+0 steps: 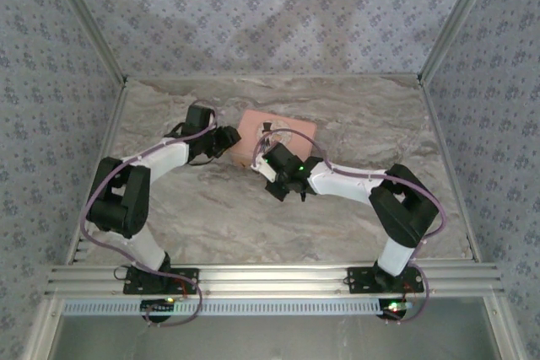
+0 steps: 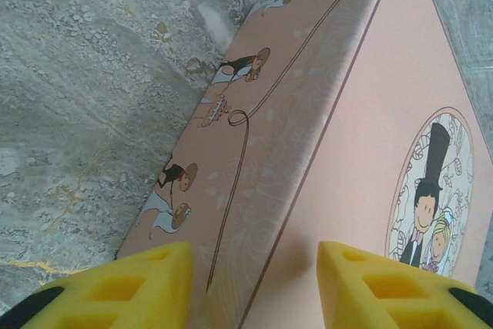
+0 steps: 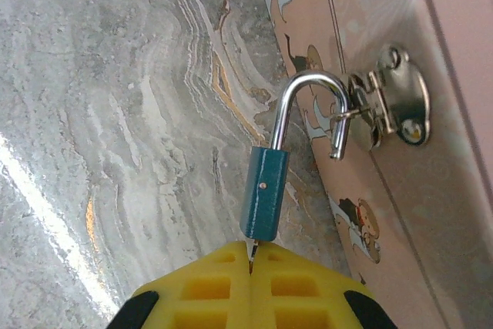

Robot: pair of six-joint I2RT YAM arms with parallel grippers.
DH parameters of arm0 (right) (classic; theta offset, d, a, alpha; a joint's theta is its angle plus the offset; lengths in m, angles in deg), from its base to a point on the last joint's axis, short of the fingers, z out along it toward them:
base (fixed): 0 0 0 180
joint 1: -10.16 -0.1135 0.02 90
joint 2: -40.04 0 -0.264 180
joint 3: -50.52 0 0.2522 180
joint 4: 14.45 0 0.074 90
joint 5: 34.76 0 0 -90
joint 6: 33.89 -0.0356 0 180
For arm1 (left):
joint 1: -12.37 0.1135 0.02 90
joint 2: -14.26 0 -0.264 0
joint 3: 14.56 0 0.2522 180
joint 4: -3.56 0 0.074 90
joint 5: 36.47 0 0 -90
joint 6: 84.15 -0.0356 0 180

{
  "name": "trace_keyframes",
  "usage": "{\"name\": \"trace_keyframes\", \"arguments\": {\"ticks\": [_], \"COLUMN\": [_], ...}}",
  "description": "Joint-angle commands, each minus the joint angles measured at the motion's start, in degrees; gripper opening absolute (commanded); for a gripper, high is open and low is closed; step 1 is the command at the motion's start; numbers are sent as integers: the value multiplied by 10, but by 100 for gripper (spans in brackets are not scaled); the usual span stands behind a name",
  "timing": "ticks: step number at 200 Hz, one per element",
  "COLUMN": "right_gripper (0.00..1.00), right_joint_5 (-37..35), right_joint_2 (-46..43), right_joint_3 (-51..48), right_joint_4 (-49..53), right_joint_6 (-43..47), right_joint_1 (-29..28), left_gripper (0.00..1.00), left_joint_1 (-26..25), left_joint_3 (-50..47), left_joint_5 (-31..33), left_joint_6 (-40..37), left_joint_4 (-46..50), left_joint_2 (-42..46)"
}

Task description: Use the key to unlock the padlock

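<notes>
**Top view:** the tin (image 1: 295,122) lies flat, with the left gripper (image 1: 228,142) at its left end and the right gripper (image 1: 270,160) at its near side. Both arms crowd 1 small box, so a tug by either could shove it into the other.

**Left wrist:** 2 yellow fingers (image 2: 131,287) stand apart astride the tin's top edge. I cannot tell whether they press it. If they only straddle it, the tin has no real hold and could skid.

**Right wrist:** the jaws are together, pinching the key (image 3: 252,246), whose blade sits in the bottom of the padlock (image 3: 263,194). The free end of the shackle (image 3: 280,117) is out of the body but hooked through the hasp (image 3: 397,102) on the tin's wall.

3 risks look likely:
- Pulling back drags the tin by that hook.
- The thin pinch lets the key twist or slip.
- A push toward the tin presses the shackle shut.
</notes>
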Motion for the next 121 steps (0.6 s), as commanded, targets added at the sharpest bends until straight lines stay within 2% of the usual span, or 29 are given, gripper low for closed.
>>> {"name": "trace_keyframes", "arguments": {"ticks": [1,98,121], "right_gripper": [0,0,0], "right_joint_5": [-12,-10,-29], "right_joint_2": [5,34,39], "right_joint_3": [28,54,49], "right_joint_4": [10,27,16], "right_joint_6": [29,46,55], "right_joint_1": [-11,-19,-25], "left_gripper": [45,45,45], "left_joint_1": [-6,-8,-8], "left_joint_3": [-3,-20,-20], "left_joint_5": [-11,-21,-20], "left_joint_6": [-2,7,7], "left_joint_4": [-12,-23,-25], "left_joint_2": [-6,-7,-7]}}
